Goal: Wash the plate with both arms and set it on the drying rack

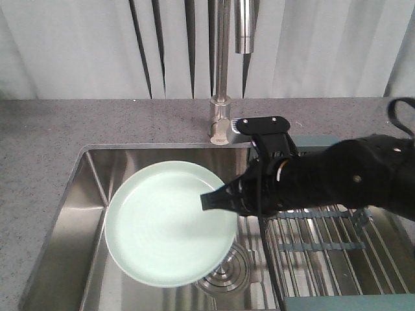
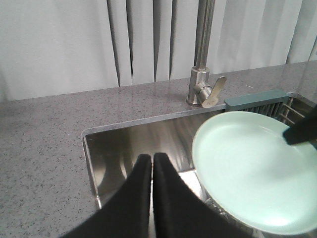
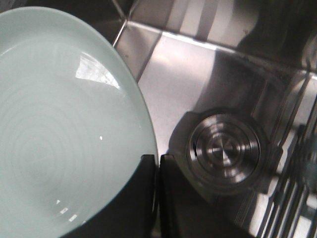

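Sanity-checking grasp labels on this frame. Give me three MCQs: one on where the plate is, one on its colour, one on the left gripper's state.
1. Where is the plate?
A. Held up over the sink, beside the drying rack
B. Slotted into that rack
C. Flat on the basin floor

2. What colour is the plate?
A. Red
B. Black
C. Pale mint green

3. What state is the left gripper in?
A. Open around the plate
B. Shut, holding nothing
C. Shut on the plate

Key:
1 A: the right gripper pinches the plate's rim, above the drain.
2 C: all three views show that colour.
3 B: its fingers meet with nothing between them, and the plate is apart to one side.
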You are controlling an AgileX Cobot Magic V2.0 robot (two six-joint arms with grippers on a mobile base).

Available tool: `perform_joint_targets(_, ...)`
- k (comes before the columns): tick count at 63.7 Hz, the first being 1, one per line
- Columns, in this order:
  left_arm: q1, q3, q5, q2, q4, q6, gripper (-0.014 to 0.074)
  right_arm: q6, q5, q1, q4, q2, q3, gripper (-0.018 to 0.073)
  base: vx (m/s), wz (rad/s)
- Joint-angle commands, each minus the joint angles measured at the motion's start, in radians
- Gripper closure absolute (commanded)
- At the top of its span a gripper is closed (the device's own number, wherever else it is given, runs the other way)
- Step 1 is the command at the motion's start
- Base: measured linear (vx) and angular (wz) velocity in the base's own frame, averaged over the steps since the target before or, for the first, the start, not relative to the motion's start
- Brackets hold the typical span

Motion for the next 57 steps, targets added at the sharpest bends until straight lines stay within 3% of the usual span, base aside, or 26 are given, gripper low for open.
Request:
perform_joint_targets(1,-0.004,-0.023,-0.057,0.013,-0.027,-0.007,0.0603,0.011,-0.084,-0.035,-0.02,0.054,-0.11,0.0561,0.0,0.0)
perform_joint_targets(10,-0.01,-0.023,-0.056,0.013,-0.026,-0.007,0.0603,0.011,-0.02,-0.145,-0.053,0.093,-0.182,0.0561,0.0,0.0)
perform_joint_targets(20,-0.01,-0.023,-0.056,0.013,-0.026,-0.007,0.0603,0.011,0.169,-0.269,-0.15,0.018,-0.18,0.0561,0.0,0.0)
perform_joint_targets(29,-0.01,-0.023,-0.058,0.013,-0.026,-0.007,0.0603,0.011,0.364,-0.282,-0.228,-0.079,-0.177,0.0561,0.0,0.0)
perform_joint_targets(36,-0.01,-0.022,-0.057,0.013,-0.016,-0.007,0.0603,0.018,0.392,-0.239,-0.223,-0.173,-0.109,0.0561,0.0,0.0)
perform_joint_targets(42,-0.01,-0.022,-0.056,0.013,0.012,-0.007,0.0603,0.098,0.334,-0.155,-0.203,-0.231,0.005,0.0561,0.0,0.0)
perform_joint_targets(48,-0.01,-0.022,-0.055,0.013,0.032,-0.008,0.0603,0.152,0.199,-0.041,-0.194,-0.239,0.083,0.0561,0.0,0.0)
perform_joint_targets(57,-0.01,-0.022,-0.055,0.013,0.033,-0.008,0.0603,0.227,0.0,0.059,-0.195,-0.17,0.071,0.0561,0.0,0.0)
